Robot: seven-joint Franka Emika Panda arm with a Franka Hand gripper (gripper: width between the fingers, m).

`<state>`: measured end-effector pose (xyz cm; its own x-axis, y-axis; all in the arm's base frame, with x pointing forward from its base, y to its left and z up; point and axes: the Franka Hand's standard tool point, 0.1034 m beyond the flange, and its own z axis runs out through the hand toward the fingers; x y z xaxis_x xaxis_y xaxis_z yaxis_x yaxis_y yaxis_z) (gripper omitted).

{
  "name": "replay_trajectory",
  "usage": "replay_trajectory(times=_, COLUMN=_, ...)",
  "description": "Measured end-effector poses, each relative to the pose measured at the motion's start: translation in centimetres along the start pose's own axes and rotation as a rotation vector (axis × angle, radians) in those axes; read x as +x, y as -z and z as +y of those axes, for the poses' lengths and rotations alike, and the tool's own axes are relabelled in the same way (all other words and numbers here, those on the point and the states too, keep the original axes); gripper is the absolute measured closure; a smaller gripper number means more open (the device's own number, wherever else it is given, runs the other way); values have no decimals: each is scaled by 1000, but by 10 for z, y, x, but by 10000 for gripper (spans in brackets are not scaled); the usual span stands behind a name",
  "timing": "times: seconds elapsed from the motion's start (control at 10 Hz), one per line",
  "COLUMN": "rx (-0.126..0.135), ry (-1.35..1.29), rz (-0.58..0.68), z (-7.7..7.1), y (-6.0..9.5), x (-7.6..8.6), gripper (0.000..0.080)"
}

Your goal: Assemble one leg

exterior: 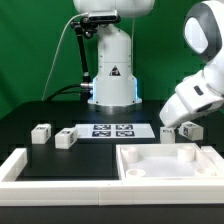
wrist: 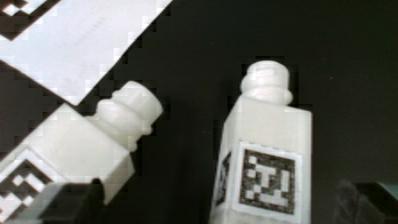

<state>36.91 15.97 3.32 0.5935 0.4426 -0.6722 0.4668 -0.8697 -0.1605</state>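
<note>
Currently the gripper (wrist: pixel 217 206) is sitting wide and gripping nothing, its two dark fingers (wrist: pixel 64 200) showing only at the edges of the wrist view. The leg (wrist: pixel 267 150) is lying on the black desk between them, touching neither as far as the frame is showing. Its marker tag (wrist: pixel 267 182) is facing the wrist camera and its rounded ribbed tip is pointing away from the fingers. A second leg (wrist: pixel 89 140) is lying just beside it, apart and angled off, with its ribbed tip pointing along the marker board's edge. One finger is overlapping this second leg in the picture, and I cannot tell whether they are touching. In the exterior view the arm (exterior: pixel 198 90) is reaching down over the desk (exterior: pixel 25 120) near the edge on the exterior view's right. Both legs are showing there as small white blocks right under the hand, and I cannot tell which is which. The marker board (exterior: pixel 110 131) is lying flat mid-desk, in front of the robot base (exterior: pixel 112 70). A third leg (exterior: pixel 40 133) is sitting toward the edge on the exterior view's left, and a fourth leg (exterior: pixel 66 138) is sitting just beside the board's end. A large white tray-like part (exterior: pixel 165 172) with a raised rim is lying by the near edge, toward the near corner on the exterior view's right. A white rail (exterior: pixel 15 170) is running around the near corner on the exterior view's left.
</note>
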Motion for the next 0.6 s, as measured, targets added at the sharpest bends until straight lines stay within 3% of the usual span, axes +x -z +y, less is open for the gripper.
replay_trajectory(times=0.2, rx=-7, ry=-35, rz=12, z=-1, y=0, x=0, gripper=151)
replay_trajectory(times=0.6, rx=-10, ry=-155, rz=54, z=-12, y=-19, x=9, gripper=151)
